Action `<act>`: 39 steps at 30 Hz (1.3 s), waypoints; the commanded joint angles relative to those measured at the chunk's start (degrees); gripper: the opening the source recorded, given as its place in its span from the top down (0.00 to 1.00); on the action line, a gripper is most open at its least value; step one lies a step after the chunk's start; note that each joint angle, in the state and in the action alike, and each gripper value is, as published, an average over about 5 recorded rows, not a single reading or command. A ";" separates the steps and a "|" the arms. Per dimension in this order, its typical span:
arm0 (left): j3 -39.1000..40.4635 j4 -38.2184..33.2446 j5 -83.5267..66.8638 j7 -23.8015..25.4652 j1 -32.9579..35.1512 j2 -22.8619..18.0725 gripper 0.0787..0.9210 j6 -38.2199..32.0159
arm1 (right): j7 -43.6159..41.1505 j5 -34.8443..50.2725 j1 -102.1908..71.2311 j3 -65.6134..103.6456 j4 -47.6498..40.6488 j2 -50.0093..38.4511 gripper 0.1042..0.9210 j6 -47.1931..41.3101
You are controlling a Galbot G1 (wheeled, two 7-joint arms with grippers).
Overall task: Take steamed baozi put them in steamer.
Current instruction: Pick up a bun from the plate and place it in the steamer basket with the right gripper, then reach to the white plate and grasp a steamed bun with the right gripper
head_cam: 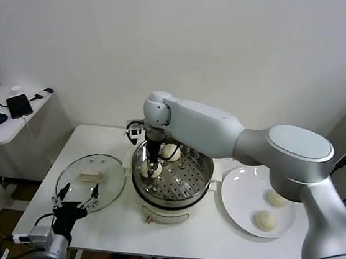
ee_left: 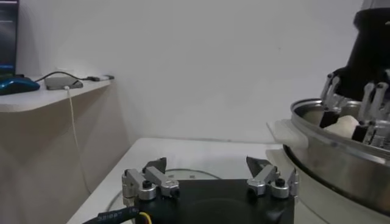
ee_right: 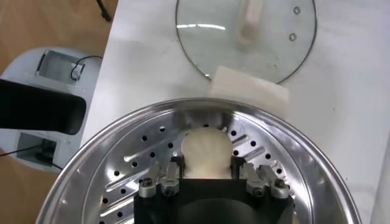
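left hand (head_cam: 76, 203), nearest, idles open beside the steamer (head_cam: 170, 182). inside the steamer, right hand (ee_right: 207, 178) grips a baozi (ee_right: 206, 153) on the tray; lifting before its fingers fully part could drag it out.

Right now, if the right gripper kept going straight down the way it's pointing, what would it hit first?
The right gripper points down into the steamer; the baozi between its fingers would probably press onto the perforated tray first.
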 commanded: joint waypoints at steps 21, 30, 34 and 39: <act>-0.03 -1.25 0.17 0.08 1.21 -0.36 0.12 0.08 | -2.71 -1.08 6.54 8.28 21.75 -27.24 0.12 4.13; -1.38 -1.47 -1.78 0.66 2.52 0.03 0.12 0.10 | -13.81 -8.60 5.55 13.45 32.07 -50.87 0.12 15.27; -1.33 -1.53 -1.73 0.80 3.27 -0.21 0.12 -0.06 | -15.46 -14.67 0.57 14.37 33.17 -57.04 0.12 19.33; -1.07 -1.67 -0.99 0.80 4.38 -0.65 0.12 -0.16 | -15.57 -25.82 -15.75 23.01 32.30 -59.45 0.12 24.13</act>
